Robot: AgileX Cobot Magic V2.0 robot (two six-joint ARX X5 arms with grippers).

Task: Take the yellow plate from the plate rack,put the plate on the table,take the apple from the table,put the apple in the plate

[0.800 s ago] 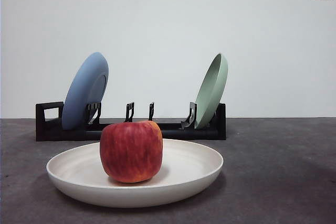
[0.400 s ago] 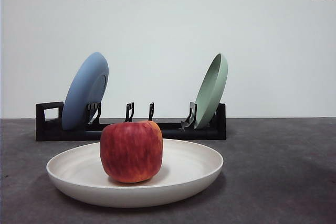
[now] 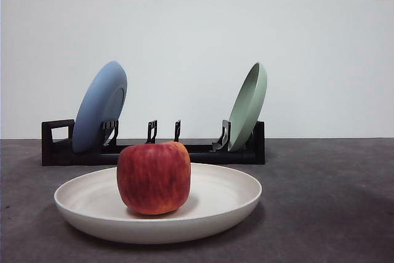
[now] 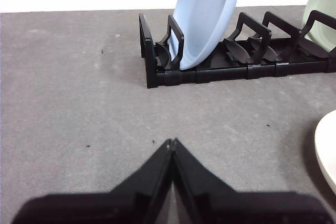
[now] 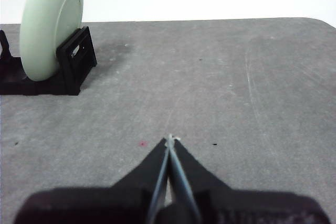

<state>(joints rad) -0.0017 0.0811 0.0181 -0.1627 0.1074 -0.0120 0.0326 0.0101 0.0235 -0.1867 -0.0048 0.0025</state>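
Apple in the plate, both arms clear

The apple (image 3: 154, 177) sits in the yellow plate (image 3: 228, 204) on the tabletop (image 3: 326, 201), near of the plate rack (image 3: 55, 143); we keep the left gripper (image 4: 172, 141) and right gripper (image 5: 169, 139) back, fingers pressed together, touching nothing.

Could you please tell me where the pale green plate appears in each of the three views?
Front view: the pale green plate leans in the plate rack, right of centre, behind the apple.
Left wrist view: only its edge shows, top right corner.
Right wrist view: upper left, in the rack's end slot.
Shared landmark: the plate rack.
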